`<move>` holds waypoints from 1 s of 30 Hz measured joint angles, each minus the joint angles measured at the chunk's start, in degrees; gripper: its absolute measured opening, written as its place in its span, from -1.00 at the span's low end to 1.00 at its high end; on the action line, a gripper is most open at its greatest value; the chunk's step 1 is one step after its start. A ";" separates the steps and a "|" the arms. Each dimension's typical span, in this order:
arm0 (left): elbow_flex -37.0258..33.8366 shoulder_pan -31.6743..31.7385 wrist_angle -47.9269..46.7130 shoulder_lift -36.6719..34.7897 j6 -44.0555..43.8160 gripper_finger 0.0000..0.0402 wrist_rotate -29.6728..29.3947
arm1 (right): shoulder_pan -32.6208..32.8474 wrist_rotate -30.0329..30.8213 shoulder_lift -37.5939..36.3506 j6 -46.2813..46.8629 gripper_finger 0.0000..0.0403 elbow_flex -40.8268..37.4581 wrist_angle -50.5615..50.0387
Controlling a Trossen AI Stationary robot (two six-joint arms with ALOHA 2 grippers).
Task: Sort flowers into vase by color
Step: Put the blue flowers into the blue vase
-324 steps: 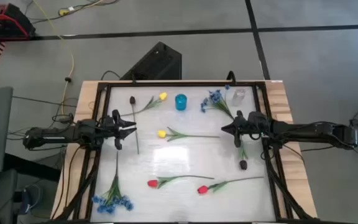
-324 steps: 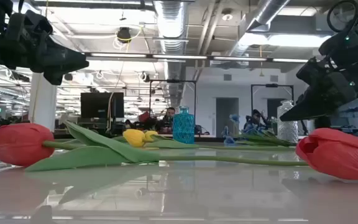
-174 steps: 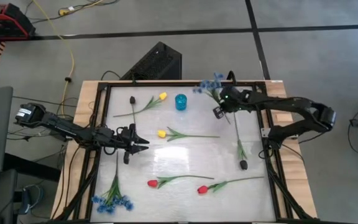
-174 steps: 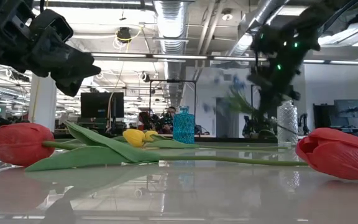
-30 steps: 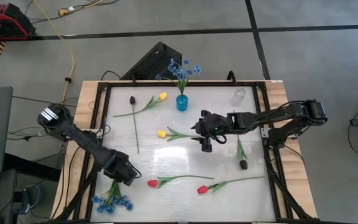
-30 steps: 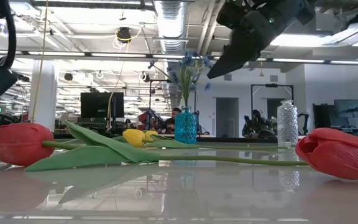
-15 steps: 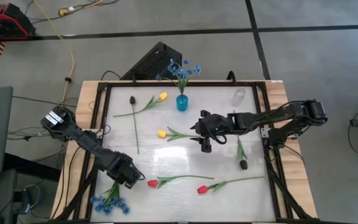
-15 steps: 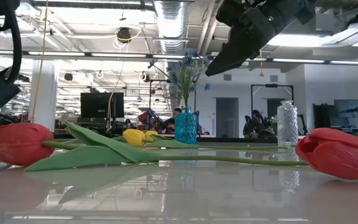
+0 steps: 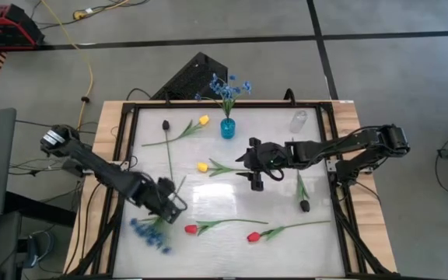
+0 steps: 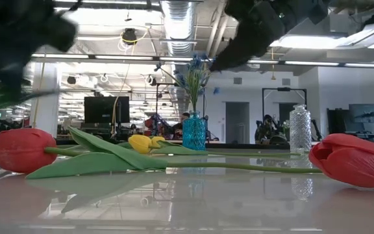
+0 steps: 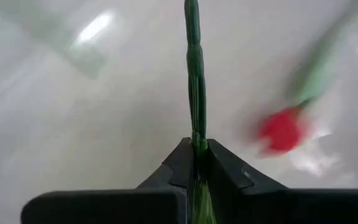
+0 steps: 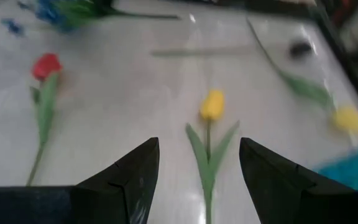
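- Left gripper (image 9: pixel 171 204) at lower left of centre in the high view, fingers (image 11: pixel 182 163) pinched on the green stem of a blue spray (image 9: pixel 152 232), blossoms blurred near the bottom-left edge of the white table (image 9: pixel 232 194).
- Right gripper (image 9: pixel 254 169) over mid-table, fingers (image 12: pixel 138 171) spread wide and holding nothing, just right of a yellow tulip (image 9: pixel 203 166).
- Blue vase (image 9: pixel 226 128) at upper centre, already carrying another blue spray (image 9: pixel 225 88).
- Clear vase (image 9: pixel 299 120) at upper right, apparently without flowers.
- Second yellow tulip (image 9: pixel 203 120) and a dark bud (image 9: pixel 166 124) at upper left.
- Two red tulips (image 9: pixel 191 229) along the bottom, second one (image 9: pixel 253 236) to the right.
- Another dark bud (image 9: pixel 304 205) at right.
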 joint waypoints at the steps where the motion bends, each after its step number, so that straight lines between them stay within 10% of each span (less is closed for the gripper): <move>1: 0.01 1.26 2.36 -0.83 3.14 -0.91 -1.02 | 0.55 -0.96 0.00 -2.22 0.24 0.00 1.22; 15: 0.01 18.00 23.38 1.03 29.38 -0.91 15.74 | 10.02 -1.78 0.09 -52.47 0.24 0.00 11.65; 30: 0.01 23.42 29.66 1.41 30.47 -0.91 24.72 | 9.08 7.20 11.95 -67.32 0.24 1.61 24.49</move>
